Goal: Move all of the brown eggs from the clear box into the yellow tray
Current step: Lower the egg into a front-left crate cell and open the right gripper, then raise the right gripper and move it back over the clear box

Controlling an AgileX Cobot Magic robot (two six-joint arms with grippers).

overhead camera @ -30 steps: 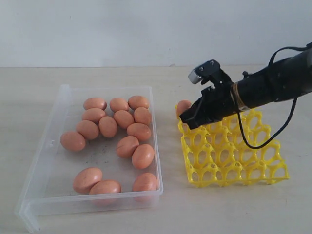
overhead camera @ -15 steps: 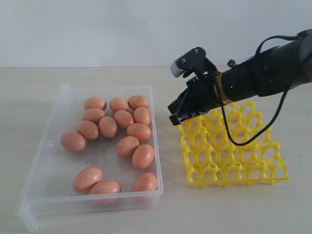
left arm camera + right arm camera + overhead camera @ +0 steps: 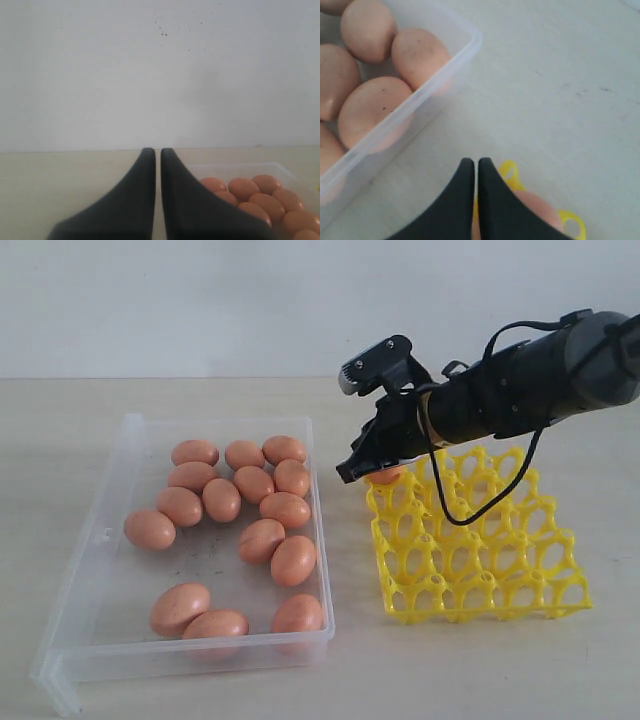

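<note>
Right gripper is clenched with nothing between its jaws, just over the back corner of the yellow tray, on the box side. One brown egg sits in that corner cup. Fifteen more eggs lie in the clear box, just beside the tray. Left gripper is also pressed closed, empty.

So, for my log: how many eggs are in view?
16. Fifteen eggs lie in the clear box: twelve bunched toward its far end, three by its near wall. One sits in the yellow tray's far-left corner, partly hidden behind the right fingers.
</note>
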